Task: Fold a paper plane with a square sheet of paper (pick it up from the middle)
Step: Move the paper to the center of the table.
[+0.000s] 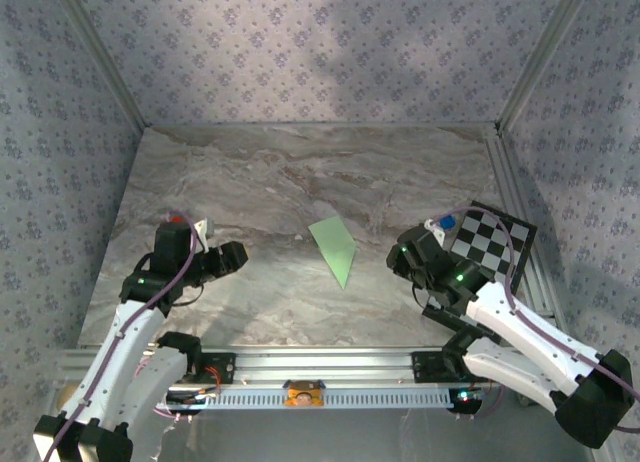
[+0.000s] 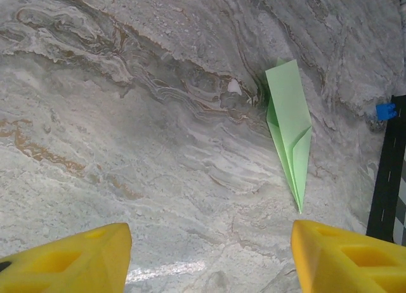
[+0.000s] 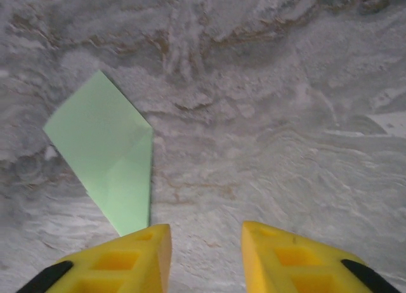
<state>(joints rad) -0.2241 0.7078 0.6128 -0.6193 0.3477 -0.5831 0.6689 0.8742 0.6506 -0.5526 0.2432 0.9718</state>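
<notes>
The left end effector [image 2: 210, 236] is released, its fingers spread wide and empty. The right end effector [image 3: 206, 233] is released too (with a narrower gap). Between them the paper plane [image 1: 334, 248] lies flat on the worktop [image 1: 250, 172], tip toward 6 o'clock. At its 3 o'clock lies a checkered board [image 1: 492, 240].

Slim pale green folded paper dart [image 1: 335, 248]: flat on marble tabletop [image 1: 250, 182], near centre; sharp tip toward near edge, wide end away.

Grey marbled tabletop [image 1: 250, 182], black-and-white checkered board [image 1: 492, 242] at its right edge, small blue block [image 1: 448, 222] at the board's corner, patterned walls [image 1: 300, 52]
</notes>
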